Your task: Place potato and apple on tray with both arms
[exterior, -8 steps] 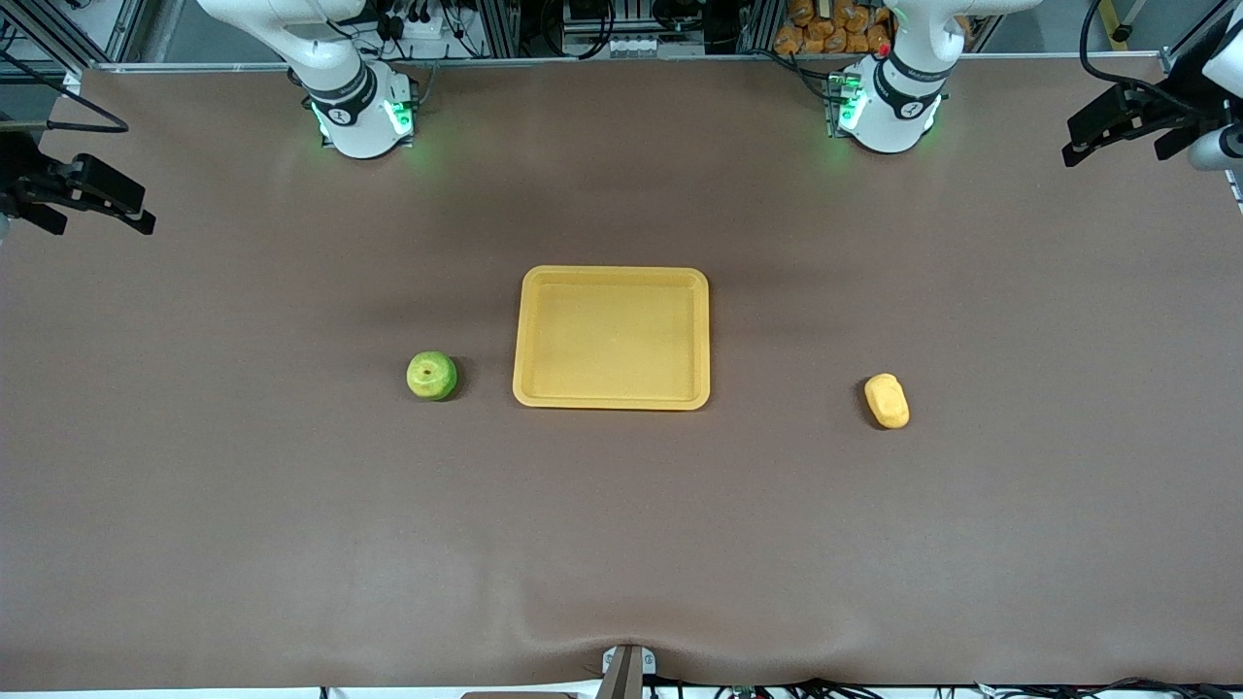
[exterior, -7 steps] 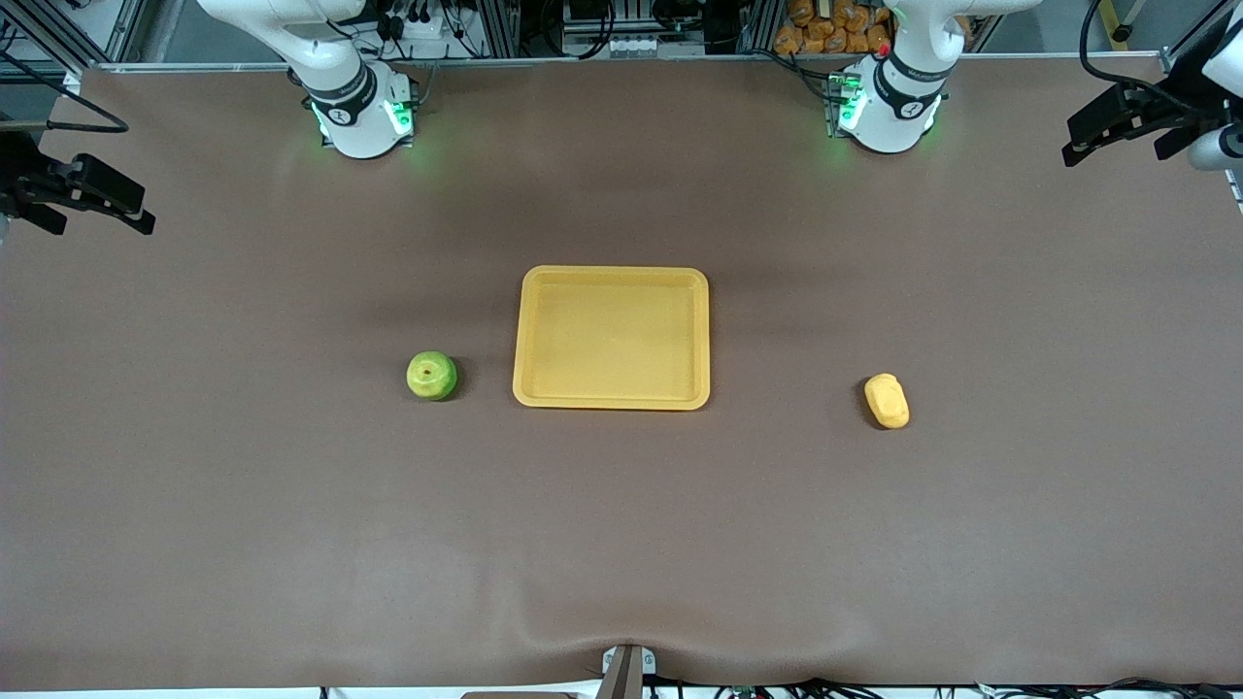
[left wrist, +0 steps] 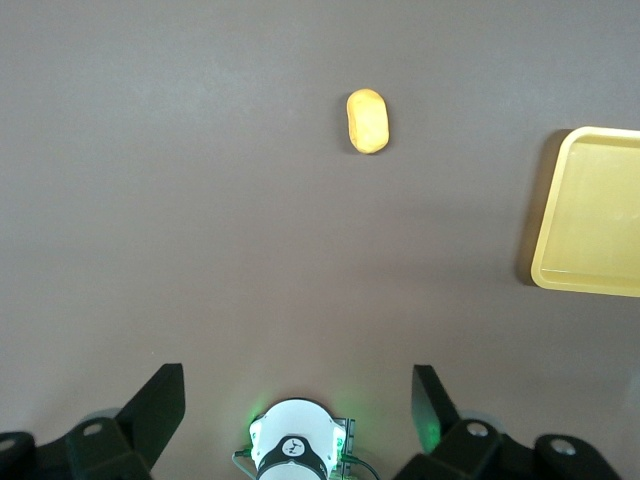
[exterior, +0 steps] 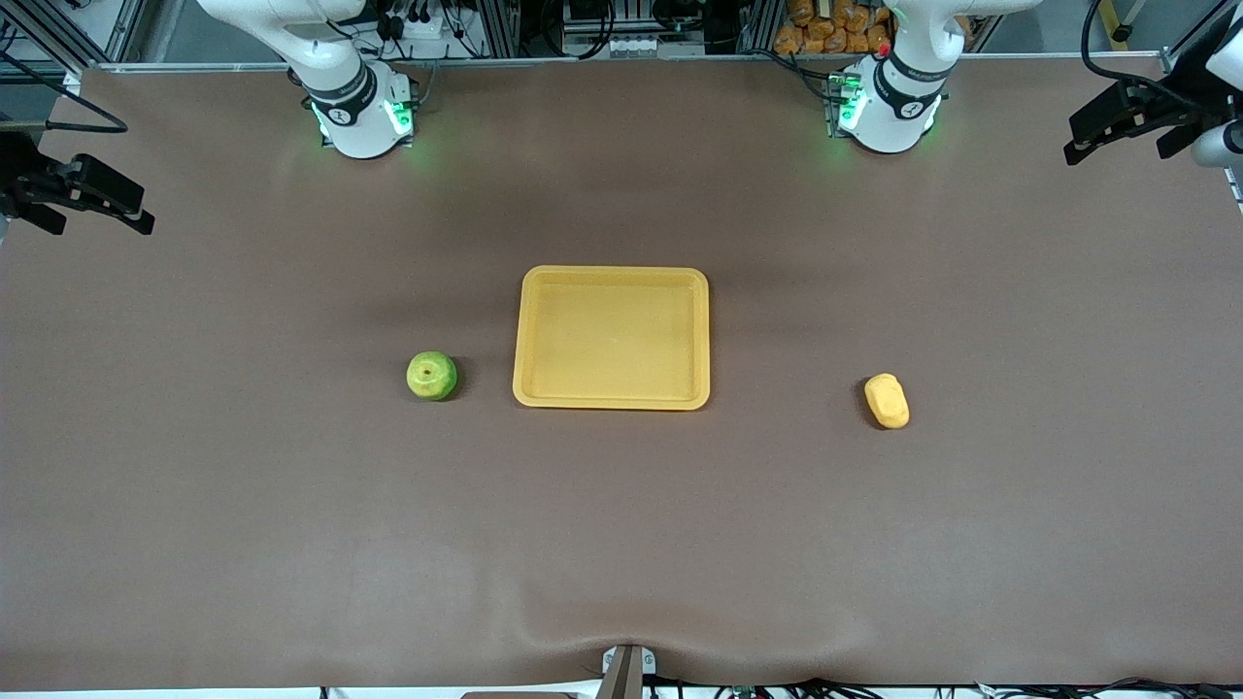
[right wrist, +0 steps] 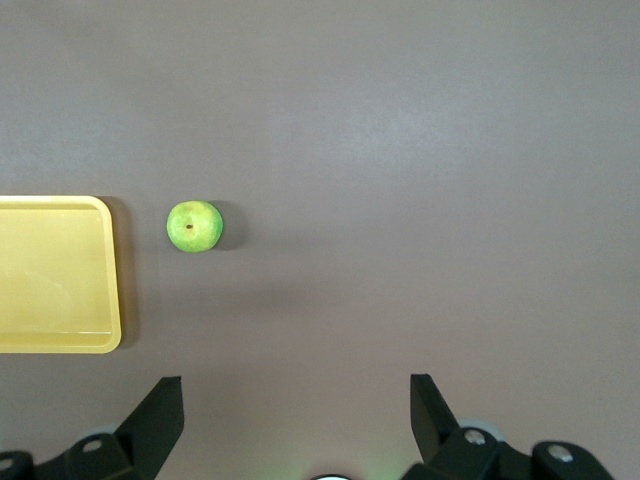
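**Both arms raised, foods on bench, tray bare**

Flat rectangular yellow-orange plastic tray sits mid-bench. Small round green apple lies just beside it toward the right arm's end; small oblong yellow-orange potato lies well apart from it toward the left arm's end. Left gripper hangs high over the bench at its own end, jaws wide open and holding nothing, potato well clear of them. Right gripper likewise, jaws wide, apple well clear. Bench covered in brown matte sheet; cabling and frame along the base edge.
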Robot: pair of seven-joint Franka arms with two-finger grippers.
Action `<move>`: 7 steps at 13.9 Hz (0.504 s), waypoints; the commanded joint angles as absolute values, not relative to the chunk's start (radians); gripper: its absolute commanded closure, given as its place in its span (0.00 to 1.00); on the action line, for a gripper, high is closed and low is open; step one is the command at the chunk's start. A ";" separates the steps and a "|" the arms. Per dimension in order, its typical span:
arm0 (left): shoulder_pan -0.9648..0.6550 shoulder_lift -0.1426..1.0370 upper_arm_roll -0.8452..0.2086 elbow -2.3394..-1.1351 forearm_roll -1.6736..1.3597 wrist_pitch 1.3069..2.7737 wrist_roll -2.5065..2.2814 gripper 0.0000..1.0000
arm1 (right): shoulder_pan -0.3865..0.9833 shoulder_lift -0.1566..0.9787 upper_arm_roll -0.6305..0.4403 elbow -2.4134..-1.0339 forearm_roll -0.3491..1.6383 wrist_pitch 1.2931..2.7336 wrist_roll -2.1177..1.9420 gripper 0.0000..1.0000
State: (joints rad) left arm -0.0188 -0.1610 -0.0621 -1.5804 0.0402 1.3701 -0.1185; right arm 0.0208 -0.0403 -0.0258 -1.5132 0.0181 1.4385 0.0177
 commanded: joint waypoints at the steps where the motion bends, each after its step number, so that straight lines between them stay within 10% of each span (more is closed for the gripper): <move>1: -0.011 -0.160 -0.060 -1.560 0.023 1.348 -0.113 0.00 | -0.005 -0.028 -0.012 -1.499 0.008 1.434 0.009 0.00; 7: -0.012 -0.158 -0.061 -1.565 0.025 1.333 -0.106 0.00 | -0.006 -0.014 -0.012 -1.496 0.006 1.430 0.008 0.00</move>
State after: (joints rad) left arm -0.0180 -0.1610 -0.0602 -1.5791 0.0402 1.3567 -0.1186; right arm 0.0164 -0.0206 -0.0264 -1.5132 0.0181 1.4392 0.0177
